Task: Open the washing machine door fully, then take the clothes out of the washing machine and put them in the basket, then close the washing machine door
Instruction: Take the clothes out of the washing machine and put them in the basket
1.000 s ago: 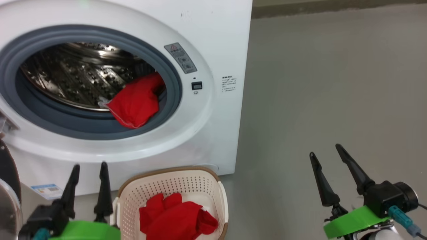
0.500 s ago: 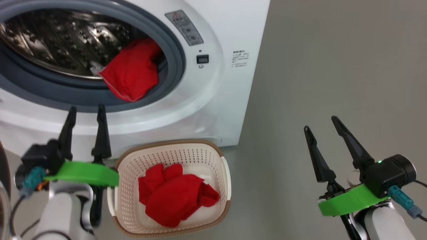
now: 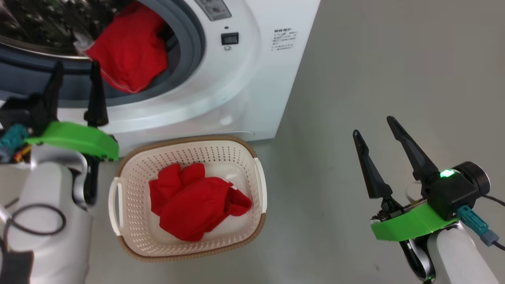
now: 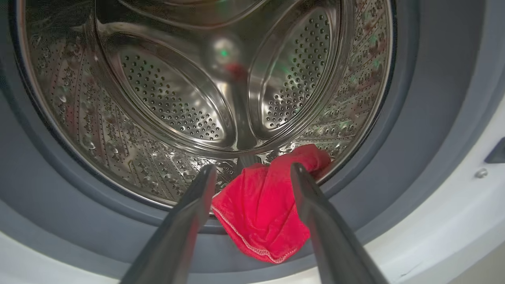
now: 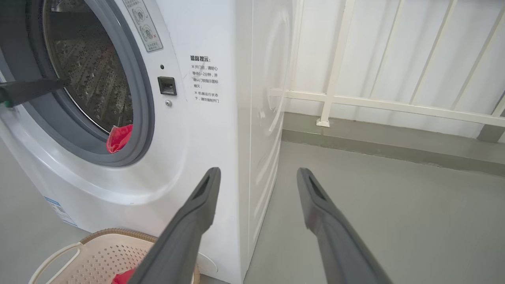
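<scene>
The white washing machine (image 3: 244,86) stands with its mouth uncovered; its door is out of view. A red garment (image 3: 126,51) of the clothes hangs over the grey rubber ring, also seen as red cloth (image 4: 262,213) and red cloth (image 5: 118,138). My left gripper (image 3: 77,67) is open, just in front of the ring and left of that garment; the open left gripper (image 4: 254,169) frames the cloth without touching it. A cream basket (image 3: 244,157) on the floor holds another red garment (image 3: 197,203). My right gripper (image 3: 373,126) hangs open and empty over the floor to the right.
Grey floor (image 3: 394,59) spreads to the machine's right. A white railing (image 5: 355,98) runs along the wall behind. The basket's rim (image 5: 118,232) sits close against the machine's front base.
The head camera has tilted down, so the whole picture shifted upward. My left gripper has reached forward to the drum mouth. The right gripper has moved too, but less.
</scene>
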`<state>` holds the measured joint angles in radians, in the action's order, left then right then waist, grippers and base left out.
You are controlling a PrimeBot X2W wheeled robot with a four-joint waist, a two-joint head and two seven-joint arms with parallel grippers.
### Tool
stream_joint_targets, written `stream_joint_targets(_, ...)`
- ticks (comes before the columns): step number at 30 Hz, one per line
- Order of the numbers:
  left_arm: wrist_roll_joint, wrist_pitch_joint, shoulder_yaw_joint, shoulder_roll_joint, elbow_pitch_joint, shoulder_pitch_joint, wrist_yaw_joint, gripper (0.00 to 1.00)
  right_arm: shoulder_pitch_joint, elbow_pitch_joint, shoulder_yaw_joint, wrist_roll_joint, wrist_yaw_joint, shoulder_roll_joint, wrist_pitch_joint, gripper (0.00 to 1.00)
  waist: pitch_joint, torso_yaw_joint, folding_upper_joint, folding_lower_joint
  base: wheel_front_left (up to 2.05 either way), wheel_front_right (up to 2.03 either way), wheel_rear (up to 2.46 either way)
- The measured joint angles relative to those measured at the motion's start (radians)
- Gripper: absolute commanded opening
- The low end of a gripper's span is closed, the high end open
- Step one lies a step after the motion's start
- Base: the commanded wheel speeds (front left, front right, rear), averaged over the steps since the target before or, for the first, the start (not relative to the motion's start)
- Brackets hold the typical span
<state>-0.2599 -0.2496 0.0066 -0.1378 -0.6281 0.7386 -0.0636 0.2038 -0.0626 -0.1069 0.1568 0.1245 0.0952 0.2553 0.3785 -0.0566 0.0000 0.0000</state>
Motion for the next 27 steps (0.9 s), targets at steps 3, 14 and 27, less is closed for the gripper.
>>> stream_joint_targets(3,0.007,0.0,-0.011,-0.014,-0.064,0.071,-0.008,1.0,0.015,0.006,-0.005,-0.003,0.0,-0.001,0.0,1.0,0.03,-0.01,0.0,0.0,0.0,0.0,0.0)
stream_joint_targets(14,-0.036,0.086,-0.002,-0.037,-0.294,0.33,-0.034,1.0,0.082,0.01,-0.04,-0.003,0.0,-0.007,0.0,1.0,0.131,-0.063,0.0,0.0,0.0,0.0,0.0)
stream_joint_targets(27,-0.088,0.314,0.013,-0.073,-0.496,0.471,-0.031,1.0,0.117,0.013,-0.065,-0.003,0.0,-0.018,0.0,1.0,0.186,-0.124,0.0,0.0,0.0,0.0,0.0)
